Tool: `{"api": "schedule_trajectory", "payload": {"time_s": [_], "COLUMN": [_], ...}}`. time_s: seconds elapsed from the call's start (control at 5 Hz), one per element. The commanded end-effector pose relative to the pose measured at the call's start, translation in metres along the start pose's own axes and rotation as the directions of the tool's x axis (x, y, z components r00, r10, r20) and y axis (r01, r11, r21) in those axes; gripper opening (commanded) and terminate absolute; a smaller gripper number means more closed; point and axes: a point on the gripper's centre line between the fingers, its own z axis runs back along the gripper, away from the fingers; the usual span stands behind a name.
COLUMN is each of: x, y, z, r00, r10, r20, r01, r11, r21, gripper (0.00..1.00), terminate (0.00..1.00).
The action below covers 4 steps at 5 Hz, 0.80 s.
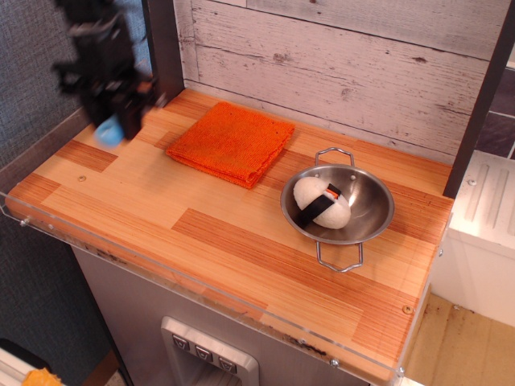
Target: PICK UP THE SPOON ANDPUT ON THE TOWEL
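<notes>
Holding spoon [108, 131] | gripper [115, 112] clamped on it, raised above table [241, 241], blurred | towel [232, 142] flat to its right | steel bowl [338, 206] well apart

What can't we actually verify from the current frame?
- end effector: motion-blurred, so how the jaws stand is unreadable.
- spoon: only a blurred light-blue handle end shows below the end effector; the metal bowl is hidden by it.
- Arm above the end effector: cut off by the top edge.
- White item in the steel bowl: its underside is hidden by the bowl wall.
- towel: fully visible, nothing on it.
</notes>
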Motion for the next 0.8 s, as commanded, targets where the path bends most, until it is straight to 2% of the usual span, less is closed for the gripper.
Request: {"api": "schedule_trajectory", "payload": {"time_s": [0.0,0.2,0.6], "x": [0.034,0.039,0.050], "y": [-0.037,-0.047,-0.056], "z": [-0.007,-0.017,-0.028], "r00": [0.999,0.999,0.996], "r10": [-0.020,-0.034,-0.074], "r20": [0.033,0.022,0.039], "r01": [0.019,0.033,0.073], "r11": [0.999,0.999,0.997], "r21": [0.029,0.031,0.034], "gripper": [0.00,0.00,0.00], "terminate": [0.00,0.00,0.00]}}
